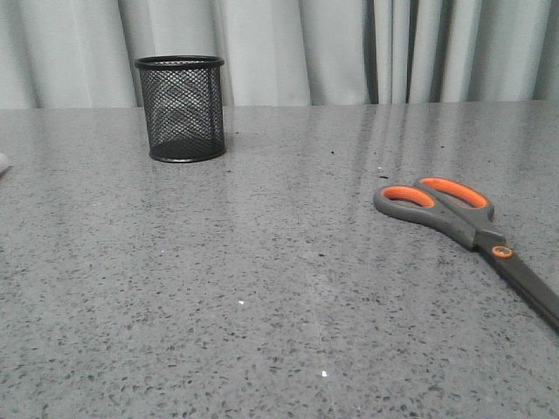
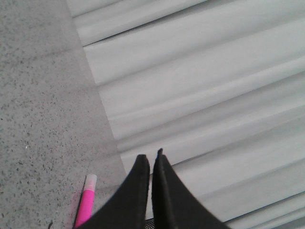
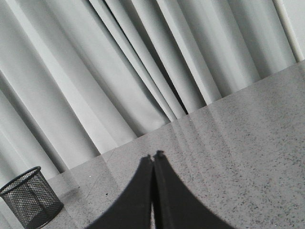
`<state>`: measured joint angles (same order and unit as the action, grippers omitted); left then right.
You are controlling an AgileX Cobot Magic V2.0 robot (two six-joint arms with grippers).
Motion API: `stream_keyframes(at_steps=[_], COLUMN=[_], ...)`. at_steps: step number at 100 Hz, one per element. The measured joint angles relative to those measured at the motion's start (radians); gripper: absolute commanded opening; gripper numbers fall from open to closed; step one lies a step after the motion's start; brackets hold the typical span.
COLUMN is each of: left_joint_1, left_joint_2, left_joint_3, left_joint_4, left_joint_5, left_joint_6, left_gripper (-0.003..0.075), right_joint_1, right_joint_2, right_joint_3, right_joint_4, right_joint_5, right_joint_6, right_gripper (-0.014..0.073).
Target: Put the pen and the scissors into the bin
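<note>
The black wire-mesh bin (image 1: 182,108) stands upright at the far left of the grey table and shows empty; it also shows in the right wrist view (image 3: 29,197). The scissors (image 1: 463,229), with dark grey handles and orange-lined loops, lie flat at the right, blades running off the right edge of the view. The pink pen (image 2: 85,202) with a pale end lies on the table beside my left gripper (image 2: 151,158), which is shut and empty. A pale tip at the far left edge of the front view may be the pen. My right gripper (image 3: 153,157) is shut and empty above the table.
Grey-white curtains (image 1: 349,48) hang along the table's far edge. A strip of black mesh (image 2: 148,223) shows between the left fingers. Neither arm shows in the front view.
</note>
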<state>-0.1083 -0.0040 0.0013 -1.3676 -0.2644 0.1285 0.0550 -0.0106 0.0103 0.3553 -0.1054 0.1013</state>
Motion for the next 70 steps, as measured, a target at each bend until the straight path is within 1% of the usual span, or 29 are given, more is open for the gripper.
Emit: stream_keyframes(at_steps=[8, 12, 15, 17, 20, 22, 24, 27, 30, 36, 46, 55, 64, 70], left_joint_1=[0.0, 0.0, 0.0, 0.0, 0.0, 0.0, 0.0, 0.0, 0.0, 0.0, 0.0, 0.0, 0.0, 0.0], left_joint_2=[0.0, 0.0, 0.0, 0.0, 0.0, 0.0, 0.0, 0.0, 0.0, 0.02, 0.129, 0.289, 0.472, 0.601], left_joint_3=[0.0, 0.0, 0.0, 0.0, 0.0, 0.0, -0.002, -0.007, -0.018, -0.054, -0.157, -0.284, -0.434, -0.546], left_joint_4=[0.008, 0.035, 0.067, 0.101, 0.172, 0.203, 0.251, 0.328, 0.385, 0.483, 0.65, 0.789, 0.886, 0.946], left_joint_5=[0.0, 0.005, 0.014, 0.023, 0.04, 0.049, 0.065, 0.097, 0.127, 0.19, 0.336, 0.502, 0.645, 0.746], left_joint_6=[0.0, 0.0, 0.0, 0.0, 0.0, 0.0, 0.0, 0.0, 0.0, 0.0, 0.0, 0.0, 0.0, 0.0], left_gripper=[-0.0008, 0.0034, 0.0083, 0.0131, 0.0219, 0.0256, 0.0322, 0.0375, 0.0404, 0.0403, 0.0365, 0.0336, 0.0333, 0.0333], right_joint_1=[0.0, 0.0, 0.0, 0.0, 0.0, 0.0, 0.0, 0.0, 0.0, 0.0, 0.0, 0.0, 0.0, 0.0], right_joint_2=[0.0, 0.0, 0.0, 0.0, 0.0, 0.0, 0.0, 0.0, 0.0, 0.011, 0.082, 0.18, 0.289, 0.351], right_joint_3=[0.0, 0.0, 0.0, -0.002, -0.004, -0.01, -0.017, -0.031, -0.049, -0.098, -0.182, -0.267, -0.359, -0.419], right_joint_4=[0.001, 0.001, 0.001, 0.001, 0.001, 0.001, 0.001, 0.001, 0.001, 0.001, 0.001, 0.001, 0.001, 0.001], right_joint_5=[0.002, 0.007, 0.022, 0.03, 0.055, 0.076, 0.09, 0.128, 0.162, 0.236, 0.337, 0.419, 0.49, 0.525], right_joint_6=[0.0, 0.0, 0.0, 0.0, 0.002, 0.002, 0.002, 0.002, 0.002, 0.002, -0.017, -0.058, -0.101, -0.107], right_gripper=[0.0064, 0.0115, 0.0153, 0.0181, 0.0224, 0.0239, 0.026, 0.0288, 0.0302, 0.0309, 0.0309, 0.0309, 0.0309, 0.0309])
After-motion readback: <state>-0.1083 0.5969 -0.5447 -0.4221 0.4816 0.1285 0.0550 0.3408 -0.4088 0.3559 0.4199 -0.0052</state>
